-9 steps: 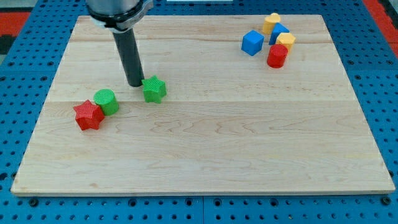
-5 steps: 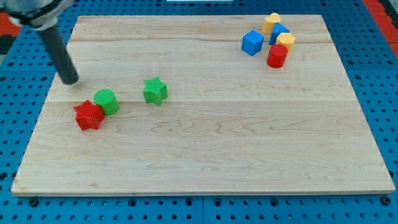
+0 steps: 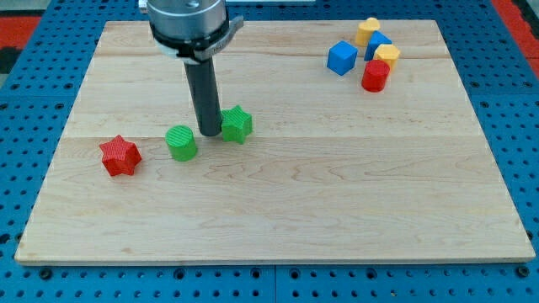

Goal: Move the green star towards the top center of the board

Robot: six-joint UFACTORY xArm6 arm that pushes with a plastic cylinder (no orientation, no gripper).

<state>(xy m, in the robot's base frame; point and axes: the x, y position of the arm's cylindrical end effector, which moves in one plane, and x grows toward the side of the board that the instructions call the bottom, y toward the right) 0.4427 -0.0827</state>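
You have eight blocks on the wooden board (image 3: 278,210): two green, two red, two blue and two yellow; the far group is packed too tight to be sure of every shape. On the view's left sit three: a red star (image 3: 120,156), a green cylinder (image 3: 181,142) and the green star (image 3: 237,124). At the view's top right you see a blue cube (image 3: 341,57), a second blue block (image 3: 378,44), two yellow blocks (image 3: 367,30) (image 3: 387,55) and a red cylinder (image 3: 376,75), bunched together.

The green star is a small ridged piece lying flat, left of the board's centre and about mid-height. My tip (image 3: 209,133) stands just at its left side, touching or nearly so, between it and the green cylinder. The arm carries only this dark rod, so there are no jaws to read as apart or together.
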